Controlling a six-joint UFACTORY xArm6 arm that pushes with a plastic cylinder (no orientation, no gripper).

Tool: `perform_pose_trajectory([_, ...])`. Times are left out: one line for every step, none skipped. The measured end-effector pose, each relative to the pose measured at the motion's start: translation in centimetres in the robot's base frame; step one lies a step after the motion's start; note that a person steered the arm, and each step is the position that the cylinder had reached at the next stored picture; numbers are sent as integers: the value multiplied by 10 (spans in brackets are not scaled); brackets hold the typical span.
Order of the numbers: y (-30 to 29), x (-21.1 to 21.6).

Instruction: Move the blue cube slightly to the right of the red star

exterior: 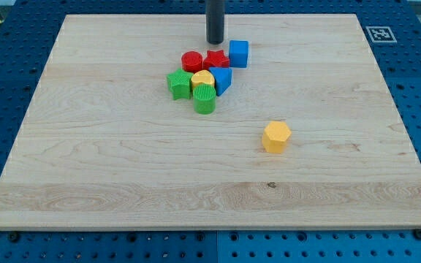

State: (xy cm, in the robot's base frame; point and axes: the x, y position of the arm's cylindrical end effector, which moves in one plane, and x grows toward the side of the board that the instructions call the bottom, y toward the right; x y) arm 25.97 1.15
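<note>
The blue cube (238, 53) stands near the view's top centre, just right of the red star (216, 60) and touching or nearly touching it. My tip (215, 41) is at the end of the dark rod, just above the red star and to the upper left of the blue cube, apart from both.
A cluster sits left and below the star: a red cylinder (191, 61), a yellow block (202, 79), a blue triangular block (222, 79), a green star (178, 84) and a green cylinder (205, 98). A yellow hexagon (276, 136) lies alone lower right. The wooden board (86, 183) ends on all sides.
</note>
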Motion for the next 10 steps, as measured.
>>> perform_pose_trajectory([26,5])
perform_pose_trajectory([41,16])
perform_pose_trajectory([41,19])
perform_pose_trajectory([29,19])
perform_pose_trajectory([20,22])
perform_pose_trajectory([20,32])
perform_pose_trajectory([21,38])
perform_pose_trajectory([21,31])
perform_pose_trajectory([25,22])
perform_pose_trajectory([26,25])
